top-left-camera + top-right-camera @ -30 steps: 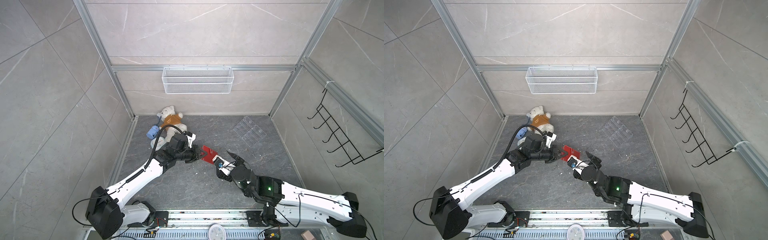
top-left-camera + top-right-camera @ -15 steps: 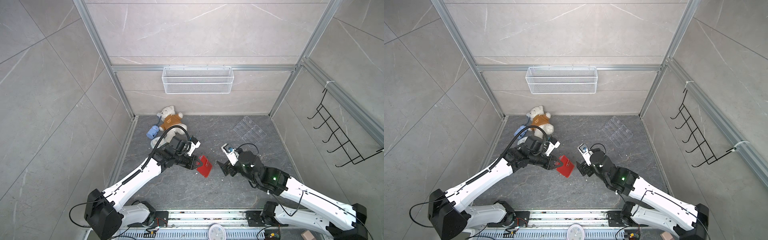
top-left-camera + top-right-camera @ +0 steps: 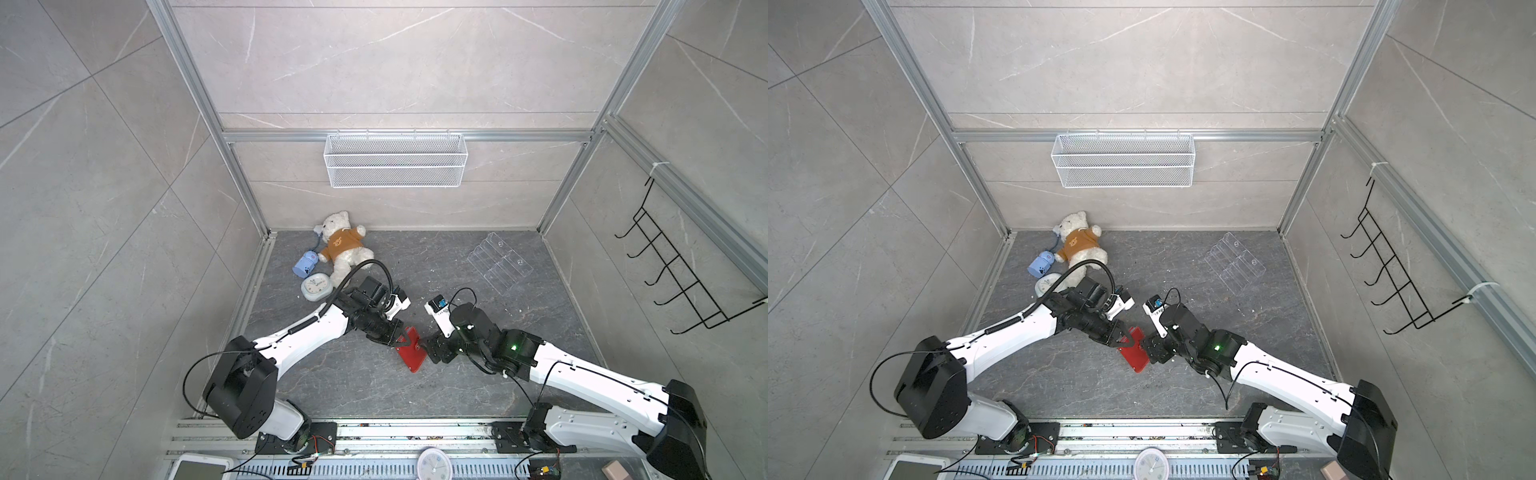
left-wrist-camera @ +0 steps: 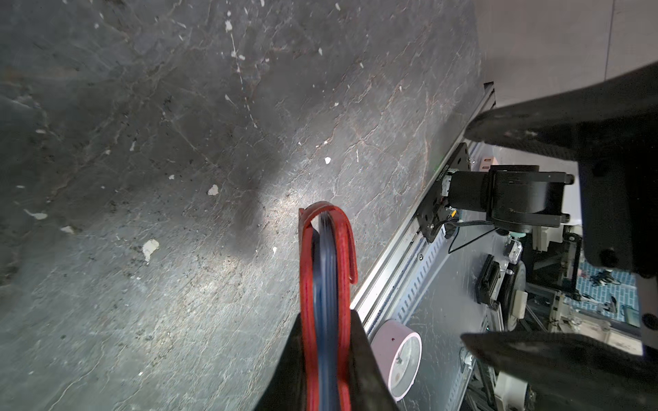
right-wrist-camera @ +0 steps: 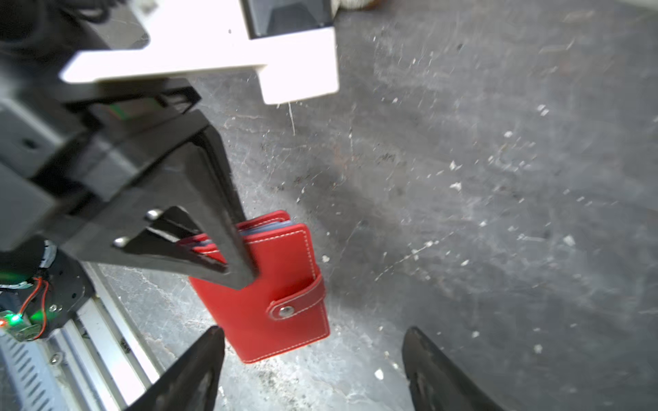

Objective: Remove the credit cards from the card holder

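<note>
Left jaws clamp the shut card holder (image 5: 249, 313) aloft; right jaws, apart, should pinch its snap tab (image 5: 302, 302)

Open bench (image 3: 415, 266) between teddy bear (image 3: 343, 245) and clear rack (image 3: 498, 264), card holder (image 3: 411, 353) held in left gripper (image 3: 397, 334) blocks the middle, right gripper (image 3: 430, 349) close beside.

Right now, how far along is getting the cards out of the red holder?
Done: the left gripper holds the card holder aloft. In hand: the open right gripper sits close beside it. Left: the snap tab is fastened, and no cards are out.
</note>
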